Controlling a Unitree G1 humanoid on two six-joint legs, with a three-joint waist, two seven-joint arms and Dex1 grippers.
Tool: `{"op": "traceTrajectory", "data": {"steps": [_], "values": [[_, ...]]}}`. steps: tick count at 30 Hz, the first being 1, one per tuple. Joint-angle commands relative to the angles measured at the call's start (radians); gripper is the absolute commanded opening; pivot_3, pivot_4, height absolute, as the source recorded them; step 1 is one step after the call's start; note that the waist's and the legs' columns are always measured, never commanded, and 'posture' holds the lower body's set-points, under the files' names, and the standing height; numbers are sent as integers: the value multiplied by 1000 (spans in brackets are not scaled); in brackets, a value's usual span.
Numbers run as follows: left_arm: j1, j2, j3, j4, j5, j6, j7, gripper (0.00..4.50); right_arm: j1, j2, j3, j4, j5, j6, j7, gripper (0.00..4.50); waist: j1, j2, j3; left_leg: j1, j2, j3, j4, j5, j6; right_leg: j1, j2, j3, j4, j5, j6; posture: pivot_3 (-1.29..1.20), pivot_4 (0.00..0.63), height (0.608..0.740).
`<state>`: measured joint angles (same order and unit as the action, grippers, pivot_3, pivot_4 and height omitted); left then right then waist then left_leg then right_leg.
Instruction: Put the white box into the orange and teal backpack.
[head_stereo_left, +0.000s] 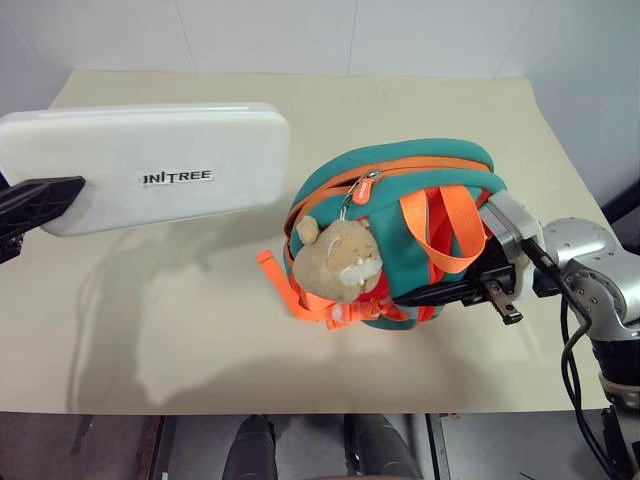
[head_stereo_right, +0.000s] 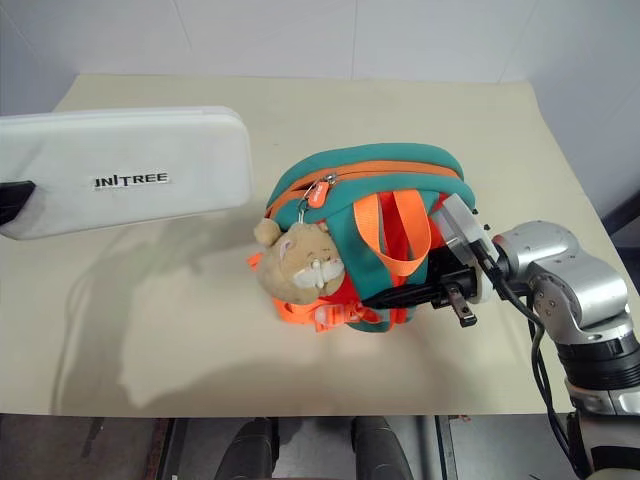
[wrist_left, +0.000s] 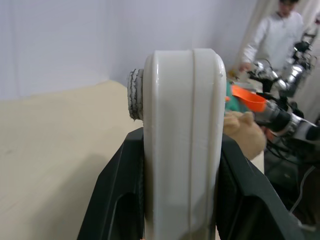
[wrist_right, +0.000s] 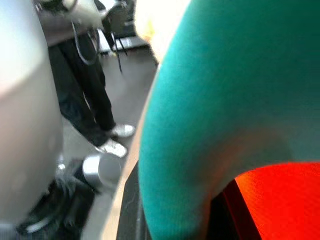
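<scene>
- Head views: you see the white box (head_stereo_left: 150, 165) held off the cream counter (head_stereo_left: 420, 110) at your left, upright on its long edge with its dark lettering facing you. Its shadow falls on the counter beneath. The left gripper (head_stereo_left: 30, 205) grips its outer end, with the jaws clamped on the box.
- Head views, centre right: the orange and teal backpack (head_stereo_left: 400, 235) stands on the counter, close to the box. Its orange-trimmed zipper runs along the top — you cannot tell from here how far it is open. A tan plush toy (head_stereo_left: 340, 260) hangs on the side nearest you, and orange straps (head_stereo_left: 455, 230) loop over the teal fabric.
- Head views, right: the right gripper (head_stereo_right: 425, 295) reaches in from the right and presses against the backpack's lower side. Its black jaws are closed on the teal fabric, pinching it between them.
- Left wrist view: you look along the box's narrow edge (wrist_left: 182, 140), set upright between the two black fingers (wrist_left: 122, 200), which touch both of its faces. Beyond it lie the counter, the plush toy, an orange strap and a person in a white top (wrist_left: 277, 35) — blurred.
- Right wrist view: teal fabric (wrist_right: 230, 100) of the backpack sits close against the camera, with an orange panel (wrist_right: 285, 200) below it. Behind, a person's dark trouser legs and light shoes (wrist_right: 115, 140) stand on the floor.
</scene>
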<state>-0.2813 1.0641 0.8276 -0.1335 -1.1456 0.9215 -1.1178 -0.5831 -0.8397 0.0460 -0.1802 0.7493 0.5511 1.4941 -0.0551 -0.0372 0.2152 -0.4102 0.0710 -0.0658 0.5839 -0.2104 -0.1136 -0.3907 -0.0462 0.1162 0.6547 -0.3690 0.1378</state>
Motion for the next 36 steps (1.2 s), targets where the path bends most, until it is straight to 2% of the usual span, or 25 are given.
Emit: {"op": "traceTrajectory", "data": {"steps": [1, 9, 18, 26, 36], "values": [[-25, 24, 63, -40, -61, 8, 34, 1323, -35, 9, 0, 12, -10, -21, 40, 0, -2, 0, 0, 0, 0, 0, 0, 0, 0, 0, 0, 0, 0, 0, 0, 0, 150, 740], [12, 30, 71, -97, -73, 18, 44, 1323, -72, 47, 15, 49, -35, -33, 31, 0, -1, 0, 0, 0, 0, 0, 1, 0, 0, 0, 0, 0, 1, 0, 0, 0, 150, 740], [56, 83, -45, -163, 79, -80, -25, 1323, -82, 75, 16, 45, -45, -30, 14, 0, -1, 1, 0, 0, 0, 0, 3, 0, 0, 0, 0, 0, 2, 0, 0, 0, 150, 740], [-54, 110, -206, -146, 149, -155, -29, 1323, -72, 86, 12, 32, -48, -28, 3, 0, 0, 1, 1, 0, 0, 0, 5, 0, 0, 1, 1, 0, 2, 1, 1, 0, 150, 740], [-285, 41, -437, -109, 209, -209, 8, 1323, -60, 109, 2, -5, -26, -15, -18, 0, 1, 1, 1, 0, 0, 0, 7, 0, 0, 2, 1, 1, 3, 1, 2, 0, 150, 740]]}}
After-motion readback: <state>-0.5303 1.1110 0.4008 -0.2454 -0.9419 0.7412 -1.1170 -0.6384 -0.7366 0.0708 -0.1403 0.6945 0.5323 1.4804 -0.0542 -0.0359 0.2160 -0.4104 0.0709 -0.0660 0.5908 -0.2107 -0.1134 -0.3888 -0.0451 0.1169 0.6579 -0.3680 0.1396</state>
